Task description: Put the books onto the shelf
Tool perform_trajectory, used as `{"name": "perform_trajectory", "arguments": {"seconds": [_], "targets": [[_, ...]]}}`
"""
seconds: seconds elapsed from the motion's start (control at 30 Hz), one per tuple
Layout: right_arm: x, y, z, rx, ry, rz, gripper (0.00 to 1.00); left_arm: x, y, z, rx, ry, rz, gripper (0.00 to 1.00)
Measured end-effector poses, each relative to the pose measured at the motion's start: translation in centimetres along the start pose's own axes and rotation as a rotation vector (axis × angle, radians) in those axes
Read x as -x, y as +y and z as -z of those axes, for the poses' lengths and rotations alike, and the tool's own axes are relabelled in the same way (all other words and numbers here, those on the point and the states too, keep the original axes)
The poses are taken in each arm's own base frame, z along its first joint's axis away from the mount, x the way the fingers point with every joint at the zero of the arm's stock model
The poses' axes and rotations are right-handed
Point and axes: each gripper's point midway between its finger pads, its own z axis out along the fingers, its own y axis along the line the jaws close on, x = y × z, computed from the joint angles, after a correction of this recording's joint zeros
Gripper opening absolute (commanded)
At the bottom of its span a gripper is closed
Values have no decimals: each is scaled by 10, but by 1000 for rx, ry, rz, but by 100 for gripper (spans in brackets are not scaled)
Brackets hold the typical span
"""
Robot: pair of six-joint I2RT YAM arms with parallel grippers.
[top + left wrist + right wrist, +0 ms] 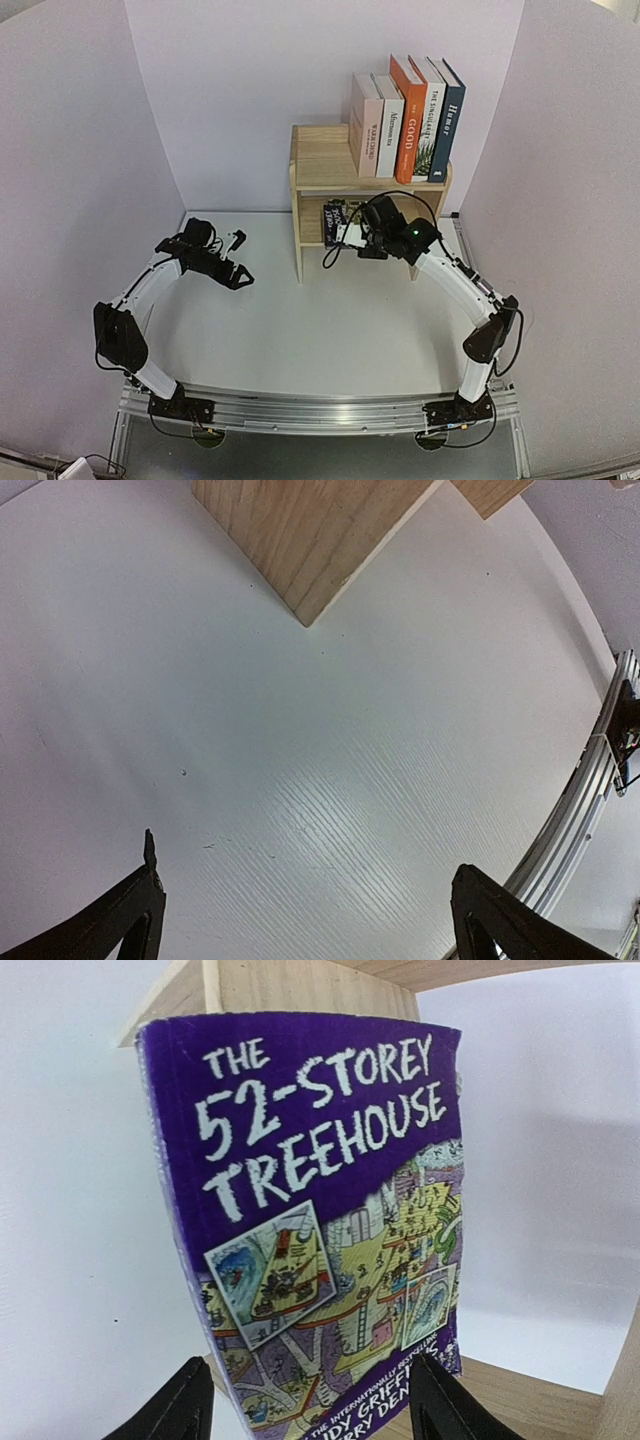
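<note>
On the top tier of the shelf (322, 160), at the far side of the table (330, 330), five books (405, 115) are stood upright in a row toward the right end. From left to right they are two white ones, an orange one marked "GOOD", a white one with a plant on its spine, and a dark blue one marked "Humor". On the lower tier a purple paperback (335, 218) (310, 1210), titled "The 52-Storey Treehouse", is seen standing with its cover turned to the near side and leaning slightly. The right gripper (358, 240) is held just in front of it, its fingers (175, 1405) set apart at either side of the book's lower edge. Whether the book is pinched or merely flanked cannot be told. The left gripper (243, 260) is held wide open above bare table, left of the shelf, with nothing between its fingers (120, 920).
</note>
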Motion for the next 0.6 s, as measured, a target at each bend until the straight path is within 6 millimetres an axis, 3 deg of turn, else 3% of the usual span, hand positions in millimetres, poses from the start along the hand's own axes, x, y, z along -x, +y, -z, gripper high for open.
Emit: {"name": "perform_trajectory", "arguments": {"seconds": [0.2, 0.6], "targets": [[2, 13, 1, 63, -21, -23, 69, 0, 0, 0, -1, 0, 0, 100], [3, 15, -18, 93, -7, -40, 55, 0, -1, 0, -7, -1, -1, 99]]}}
